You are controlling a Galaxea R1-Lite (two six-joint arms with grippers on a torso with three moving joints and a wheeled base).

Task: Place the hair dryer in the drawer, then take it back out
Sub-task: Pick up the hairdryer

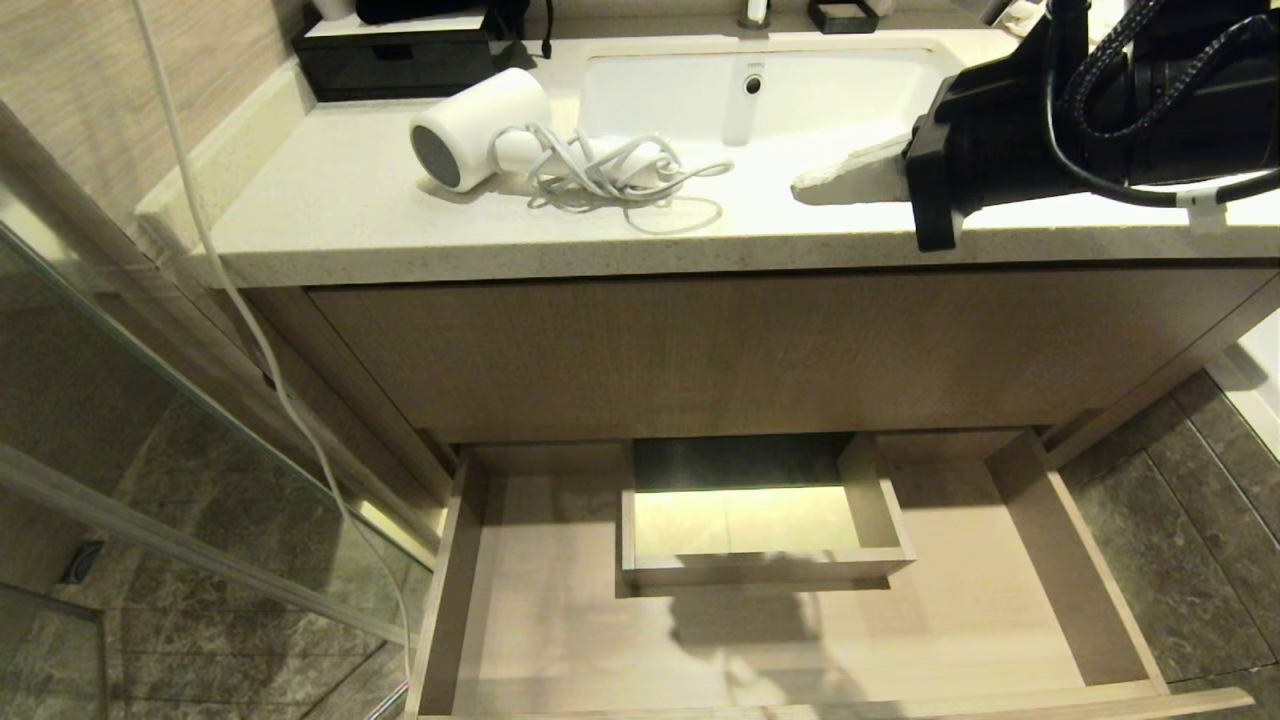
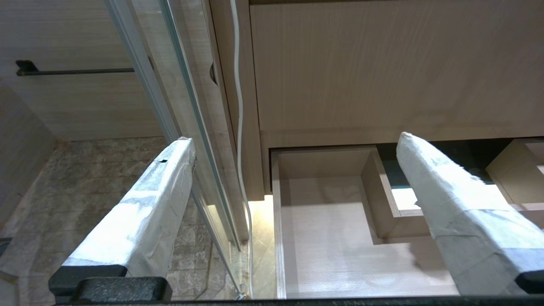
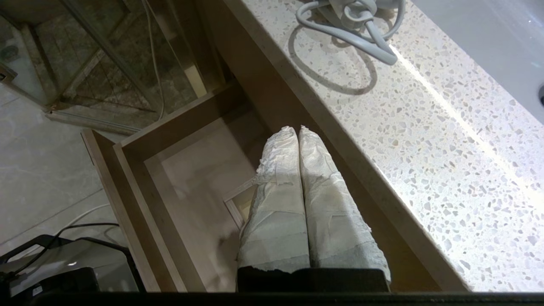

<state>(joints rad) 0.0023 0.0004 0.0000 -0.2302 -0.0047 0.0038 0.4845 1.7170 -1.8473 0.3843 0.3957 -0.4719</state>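
The white hair dryer (image 1: 480, 140) lies on its side on the speckled counter (image 1: 400, 225), dark round mouth facing forward, its white cord (image 1: 610, 175) loosely heaped to its right. Below, the wide wood-grain drawer (image 1: 1080, 580) stands pulled out with nothing in it, a boxed notch (image 1: 765, 570) at its rear. My right gripper (image 1: 815, 185) hovers above the counter's front, right of the cord, its taped fingers pressed together on nothing. In the right wrist view that gripper (image 3: 296, 128) points over the counter edge, with the cord (image 3: 361, 29) beyond it. My left gripper (image 2: 295, 142) hangs low by the drawer's left side, open.
A white sink basin (image 1: 750, 95) is set into the counter behind the cord. A black box (image 1: 400, 60) stands at the back left. A glass panel (image 1: 120, 420) and a hanging white cable (image 1: 260, 340) run down the left of the vanity. Dark floor tiles (image 1: 1180, 540) lie right of the drawer.
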